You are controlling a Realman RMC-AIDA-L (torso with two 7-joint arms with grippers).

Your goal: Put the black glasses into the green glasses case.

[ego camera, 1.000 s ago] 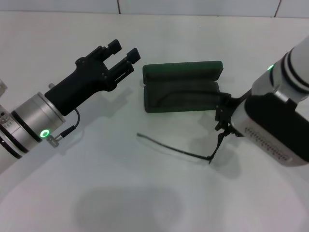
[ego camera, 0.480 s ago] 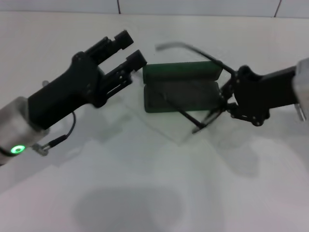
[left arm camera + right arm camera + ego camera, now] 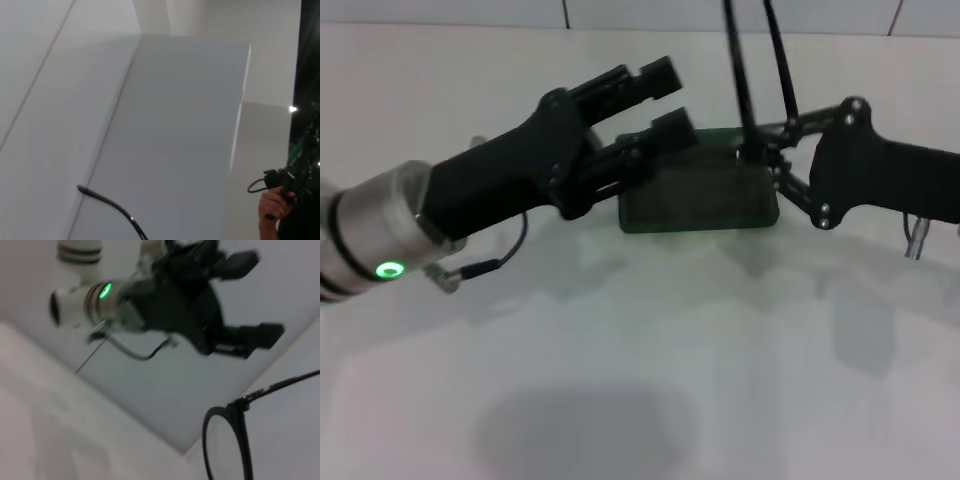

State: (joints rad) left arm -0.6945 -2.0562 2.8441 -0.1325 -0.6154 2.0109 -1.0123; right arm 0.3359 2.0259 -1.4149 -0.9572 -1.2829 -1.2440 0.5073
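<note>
Gripped the black glasses at the frame front with the right gripper, jaws clamped, just right of centre in the head view. Hung there over the right end of the open green glasses case, temples pointing to the frame's top edge, across the case's left-to-right long axis. Probably needed turning to lie along it. Kept the left gripper spread and empty above the case's left end.
</note>
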